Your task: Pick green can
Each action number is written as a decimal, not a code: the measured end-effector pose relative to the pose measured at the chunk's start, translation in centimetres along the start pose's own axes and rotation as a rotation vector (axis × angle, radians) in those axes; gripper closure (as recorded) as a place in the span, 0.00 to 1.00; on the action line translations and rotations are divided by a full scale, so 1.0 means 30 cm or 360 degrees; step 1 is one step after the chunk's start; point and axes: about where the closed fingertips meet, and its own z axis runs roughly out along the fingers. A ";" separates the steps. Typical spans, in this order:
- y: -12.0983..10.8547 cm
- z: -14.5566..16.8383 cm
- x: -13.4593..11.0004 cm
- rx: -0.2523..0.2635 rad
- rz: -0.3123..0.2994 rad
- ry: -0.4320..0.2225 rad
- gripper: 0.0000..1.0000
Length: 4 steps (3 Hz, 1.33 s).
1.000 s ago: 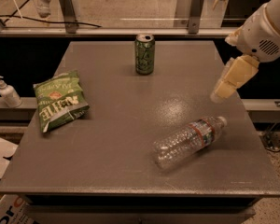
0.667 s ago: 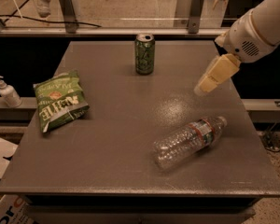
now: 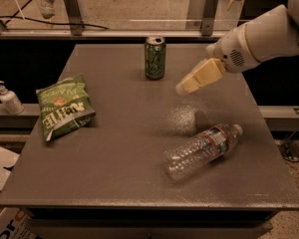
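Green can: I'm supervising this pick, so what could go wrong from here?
The end effector hangs right of the green can, apart from it; coming in sideways, it might knock the upright can over. The can stands near the far edge of the table, so a push could send it off.

Green patterned can (image 3: 155, 59); cream jaws right.

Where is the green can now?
In the camera view, the green can stands upright near the far edge of the table, about midway along it; the gripper hovers near it on the picture's right, not touching.
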 end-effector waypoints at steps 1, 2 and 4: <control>0.010 0.005 -0.023 -0.0009 0.0002 -0.0027 0.00; 0.010 0.005 -0.022 -0.0008 0.0001 -0.0025 0.00; -0.048 0.140 -0.099 -0.0025 0.0051 -0.0292 0.00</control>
